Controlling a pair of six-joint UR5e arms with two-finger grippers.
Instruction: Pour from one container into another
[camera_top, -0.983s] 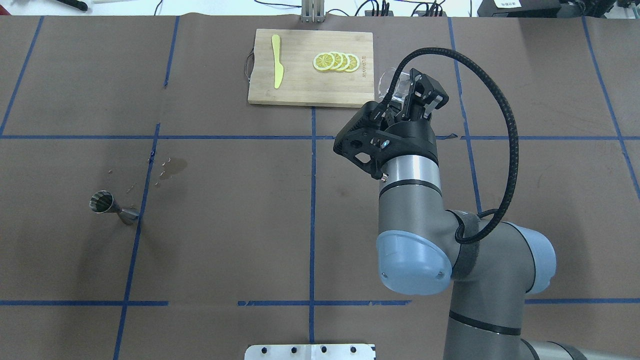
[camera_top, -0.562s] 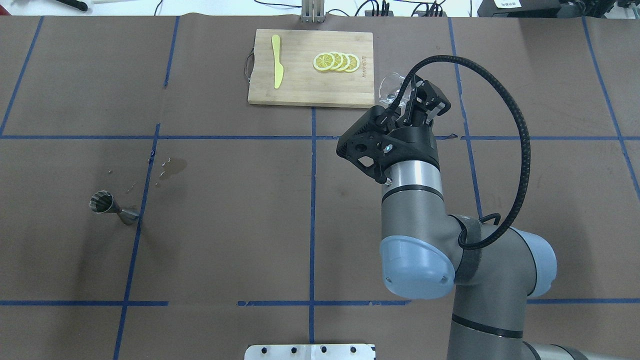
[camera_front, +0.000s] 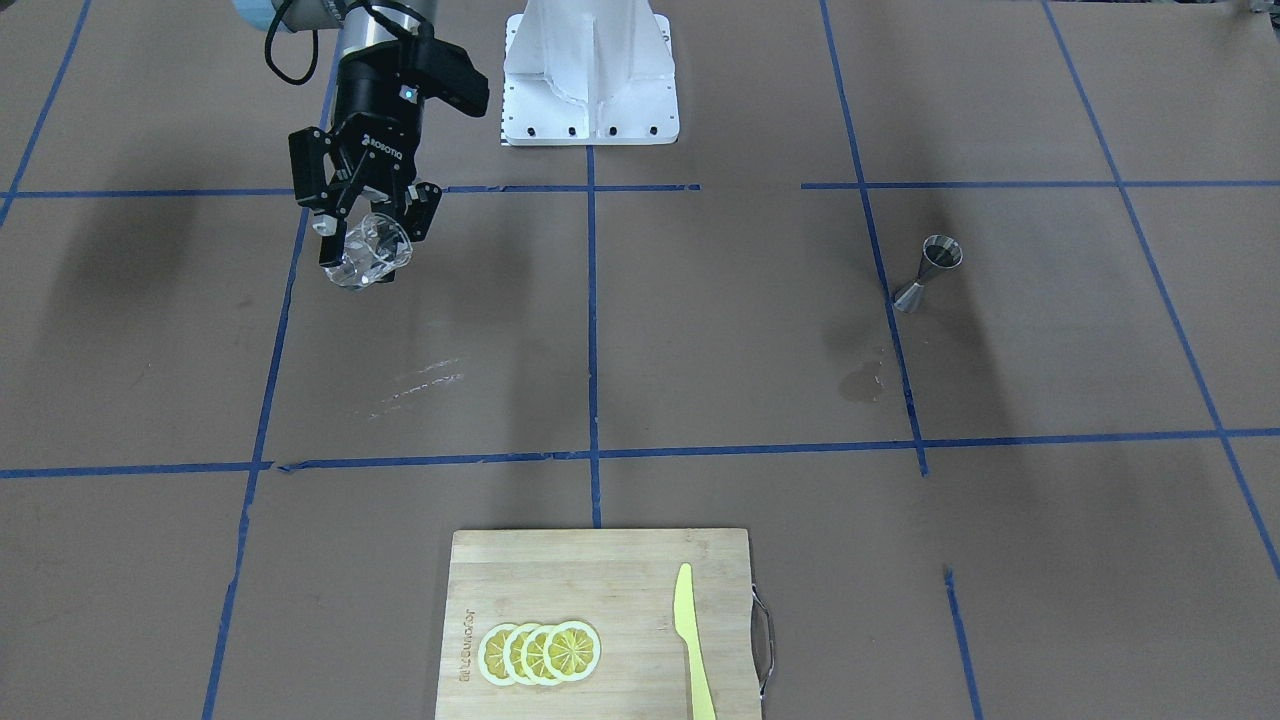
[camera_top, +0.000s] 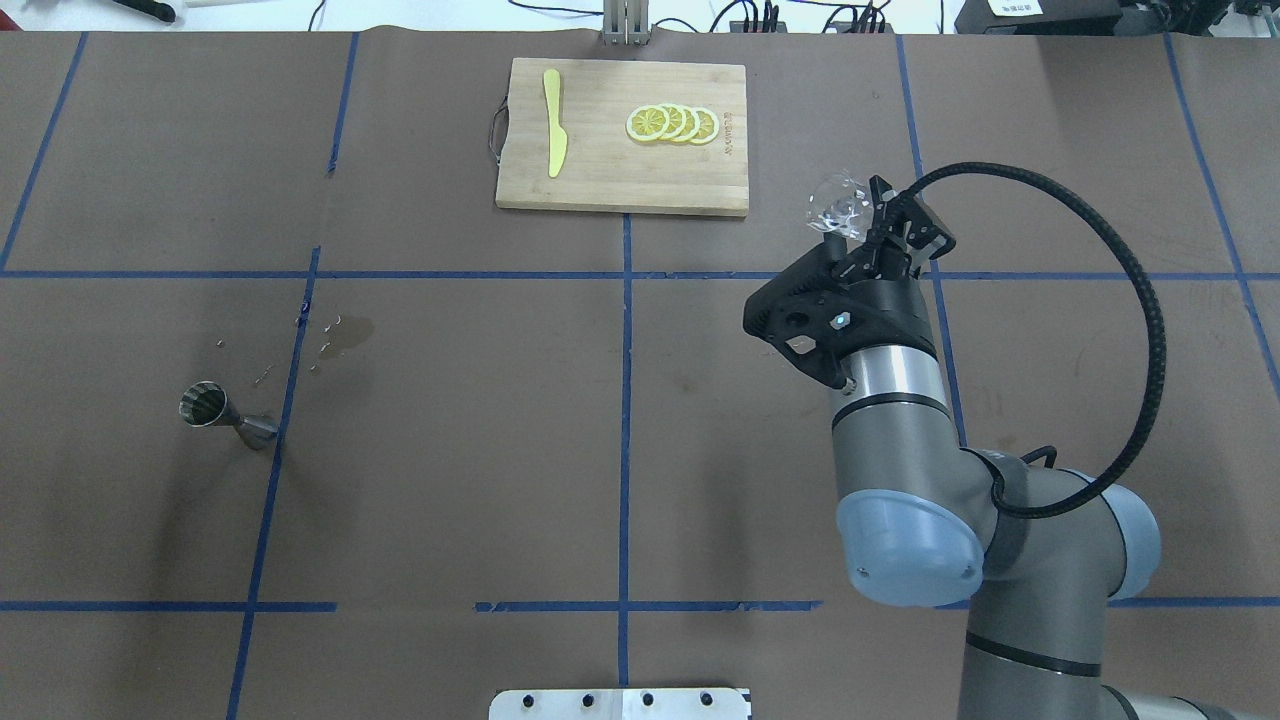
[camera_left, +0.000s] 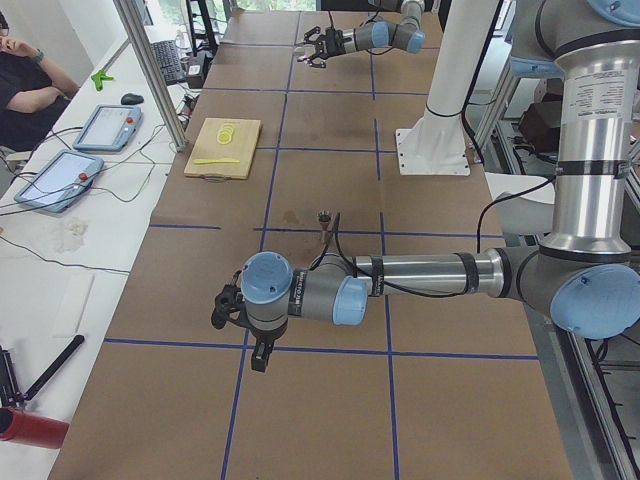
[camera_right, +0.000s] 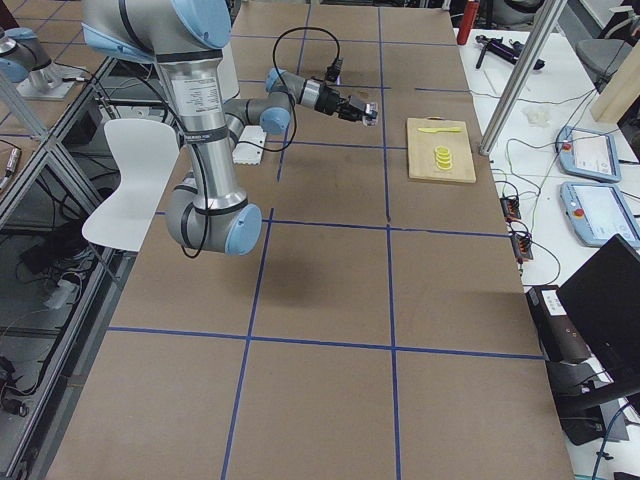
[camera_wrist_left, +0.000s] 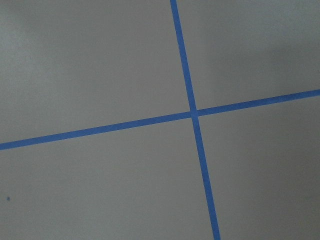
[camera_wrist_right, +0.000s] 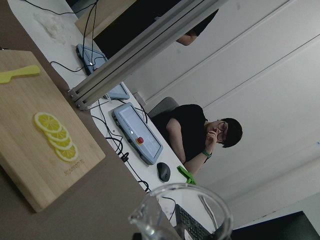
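Observation:
The container, a small clear cup (camera_top: 836, 203), hangs tilted above the table's right half with my right gripper (camera_top: 866, 220) shut on it. The front-facing view shows the same cup (camera_front: 366, 256) between the black fingers (camera_front: 329, 238). Its rim (camera_wrist_right: 186, 207) fills the bottom of the right wrist view. The steel hourglass jigger (camera_top: 226, 416) stands upright far off on the left side, also seen as the jigger (camera_front: 929, 271) from across the table. My left gripper (camera_left: 224, 316) shows only in the exterior left view, low over bare table; whether it is open I cannot tell.
A bamboo cutting board (camera_top: 600, 175) at the far middle carries lemon slices (camera_top: 672, 123) and a yellow knife (camera_top: 553, 122). A wet patch (camera_top: 350, 333) lies near the jigger. A person (camera_wrist_right: 200, 132) sits beyond the far edge by tablets.
My right arm has swung right and back from the cutting board's corner, carrying the cup with it. The jigger has not moved.

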